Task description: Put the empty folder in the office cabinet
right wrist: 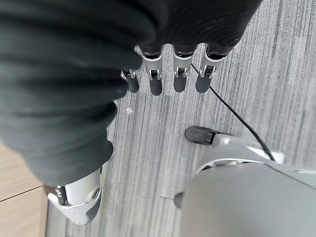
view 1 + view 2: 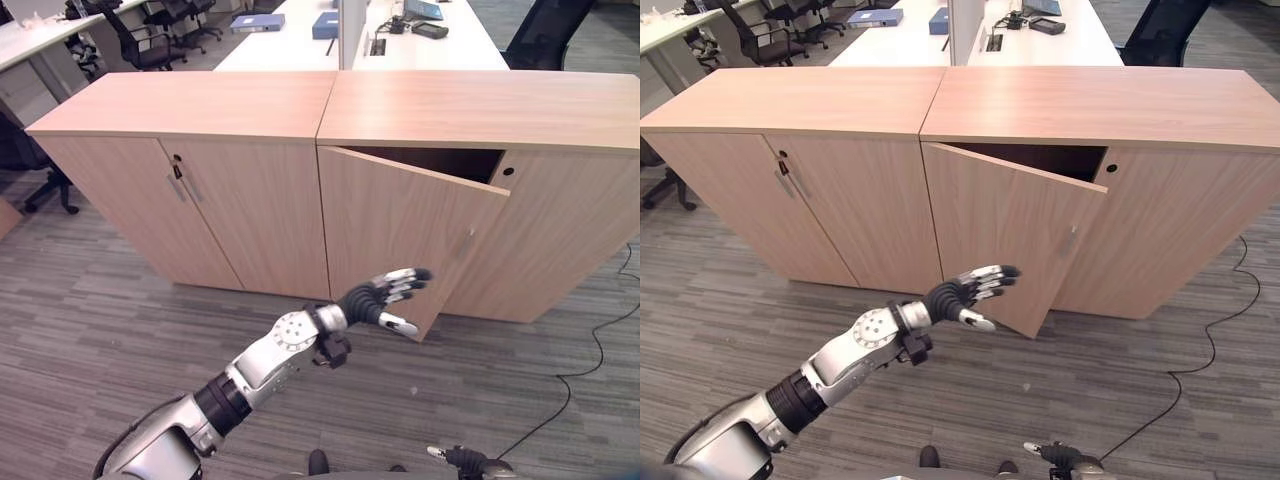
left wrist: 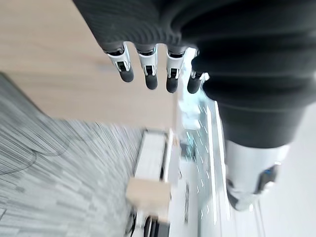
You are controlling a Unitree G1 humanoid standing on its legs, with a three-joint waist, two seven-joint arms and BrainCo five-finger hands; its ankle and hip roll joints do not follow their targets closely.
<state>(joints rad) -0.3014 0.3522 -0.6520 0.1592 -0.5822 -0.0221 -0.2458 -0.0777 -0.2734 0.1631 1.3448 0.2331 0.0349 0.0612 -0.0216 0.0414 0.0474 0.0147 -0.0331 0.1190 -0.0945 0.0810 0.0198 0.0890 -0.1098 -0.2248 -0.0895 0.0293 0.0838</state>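
Left hand [image 2: 385, 295], fingers straight and empty, reaches at the half-open door [image 2: 400, 235] of the cabinet [image 2: 470, 110]. Right hand [image 2: 462, 460] hangs low, relaxed. Folders [image 2: 257, 22] lie on the far desk. Door-opening step; next, swing it wide.

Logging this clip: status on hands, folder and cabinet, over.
Left hand open, fingers straight, at the half-open light wooden cabinet door. Right hand low, open, holding nothing. No folder in either hand.

White desks [image 2: 300, 40] stand behind the cabinets. Black office chairs [image 2: 140, 40] sit at the far left. Two blue items, possibly binders [image 2: 258, 22], lie on the desk surface. A dark device [image 2: 430, 30] rests further right. Grey striped carpet [image 2: 90, 330] covers the floor.
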